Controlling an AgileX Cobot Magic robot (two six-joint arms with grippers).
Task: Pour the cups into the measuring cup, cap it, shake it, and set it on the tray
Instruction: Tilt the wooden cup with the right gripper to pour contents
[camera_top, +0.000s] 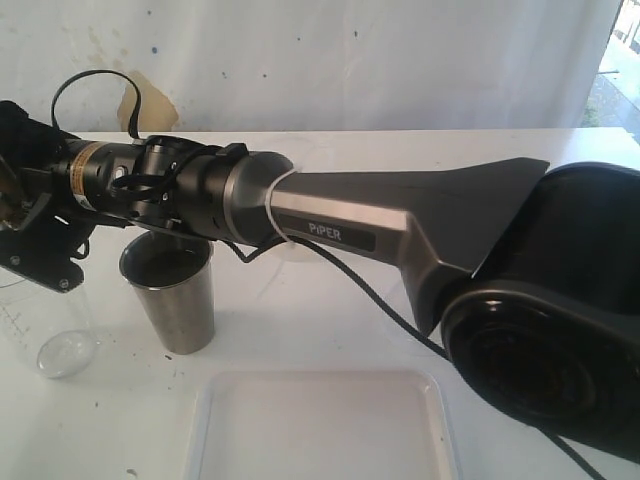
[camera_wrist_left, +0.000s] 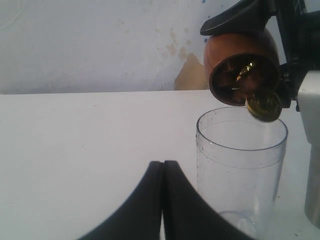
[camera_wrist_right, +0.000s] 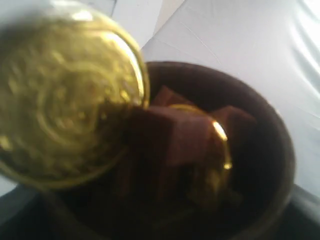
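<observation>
The small brown wooden cup (camera_wrist_left: 235, 50) hangs tipped mouth-down over the clear measuring cup (camera_wrist_left: 240, 165), with my right gripper (camera_top: 18, 205) shut on it; one black finger (camera_wrist_left: 235, 20) lies across its top. A gold coin (camera_wrist_left: 263, 105) is slipping from its mouth just above the jar's rim. Inside the wooden cup (camera_wrist_right: 260, 150) I see brown blocks (camera_wrist_right: 175, 135) and the big blurred coin (camera_wrist_right: 65, 100) at the lip. The steel tumbler (camera_top: 172, 295) stands upright right of the measuring cup (camera_top: 55, 335). My left gripper (camera_wrist_left: 163, 164) is shut and empty, raised beside the jar.
The white tray (camera_top: 320, 425) lies at the front of the white table (camera_top: 330, 330). My right arm (camera_top: 340, 215) stretches across the table from its large base (camera_top: 550, 320) at the right, passing just over the tumbler. A stained white wall (camera_top: 350, 60) stands behind.
</observation>
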